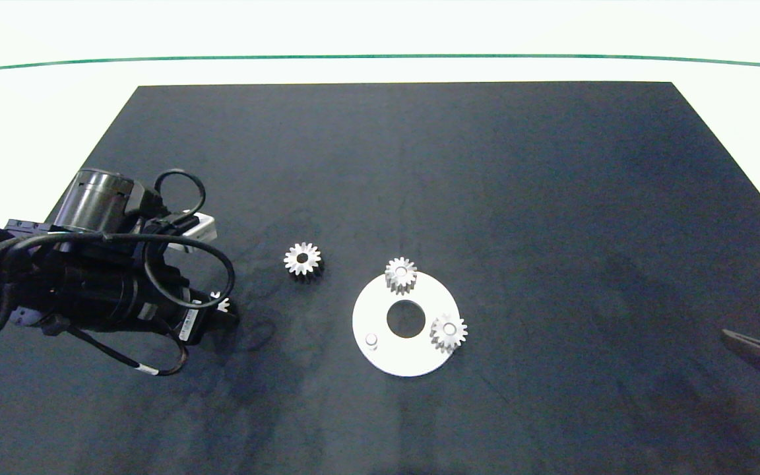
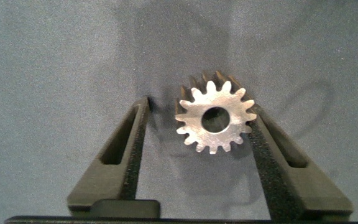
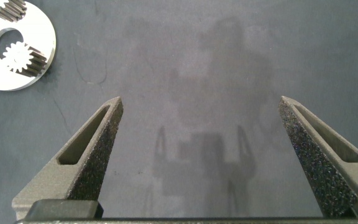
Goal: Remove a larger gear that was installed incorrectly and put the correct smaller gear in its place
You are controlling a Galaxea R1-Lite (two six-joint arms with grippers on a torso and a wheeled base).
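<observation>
The left gripper [image 2: 199,106] sits low over the black mat [image 1: 485,198] at the bench's left, its fingers apart around the smaller gear [image 2: 214,119]. The gear lies flat, touching one finger, with a gap to the other. From above the arm hides all but a few of its teeth. The larger gear [image 1: 303,258] lies loose on the mat between that gripper and the white disc [image 1: 380,310]. The disc carries two gears and one bare peg [image 1: 371,340]. The right gripper [image 3: 201,102] hovers spread wide over bare mat at the right, cut off by the head view's edge.
</observation>
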